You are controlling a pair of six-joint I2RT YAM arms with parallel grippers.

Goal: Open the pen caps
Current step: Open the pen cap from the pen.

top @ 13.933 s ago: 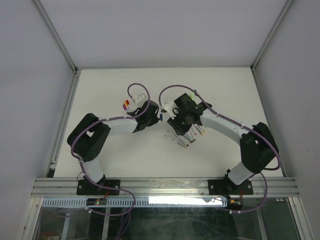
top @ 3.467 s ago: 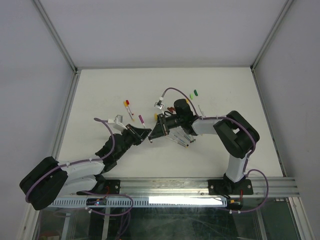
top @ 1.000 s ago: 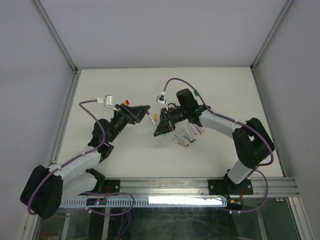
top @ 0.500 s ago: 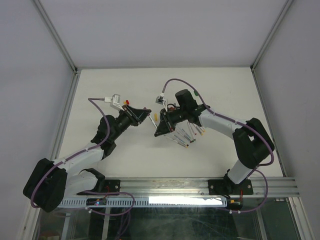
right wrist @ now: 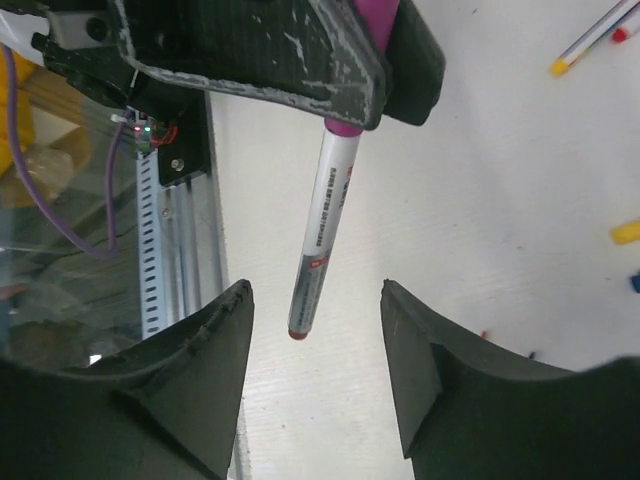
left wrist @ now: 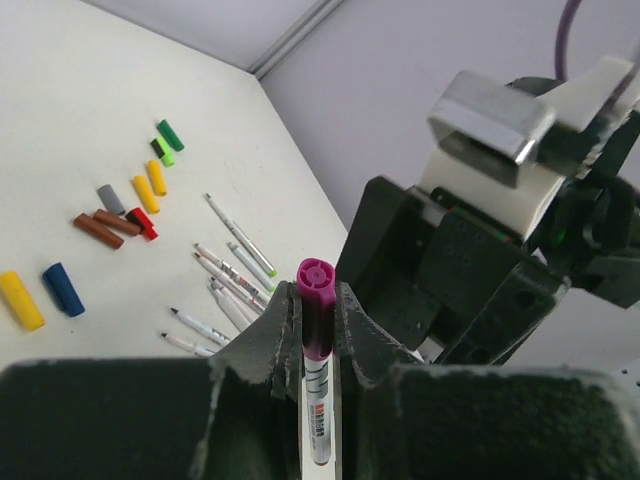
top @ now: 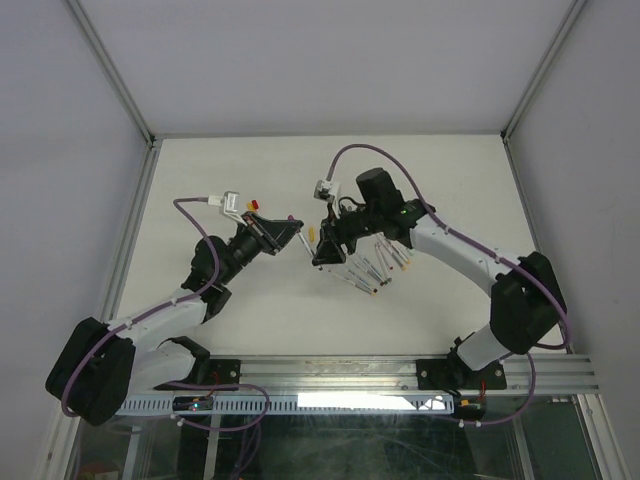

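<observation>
My left gripper (top: 287, 231) is shut on a pen, gripping it at its magenta cap (left wrist: 316, 306); the white barrel (left wrist: 317, 400) runs down between the fingers. In the right wrist view the barrel (right wrist: 322, 225) hangs free from the left gripper (right wrist: 260, 50). My right gripper (right wrist: 315, 365) is open, one finger on each side of the barrel's end, touching nothing. It faces the left gripper in the top view (top: 323, 250). Loose pen caps lie on the table: green (left wrist: 170, 134), orange (left wrist: 150, 185), brown (left wrist: 98, 225), blue (left wrist: 62, 288), yellow (left wrist: 20, 298).
Several uncapped white pen barrels (left wrist: 225, 280) lie fanned on the table under the right arm, also seen from above (top: 370, 270). A red and a yellow cap (top: 250, 205) lie beyond the left gripper. The metal rail (right wrist: 160, 250) runs along the near edge.
The left gripper has held the pen nearly still over the last second. The right gripper has shifted slightly right and away, staying open in front of the pen.
</observation>
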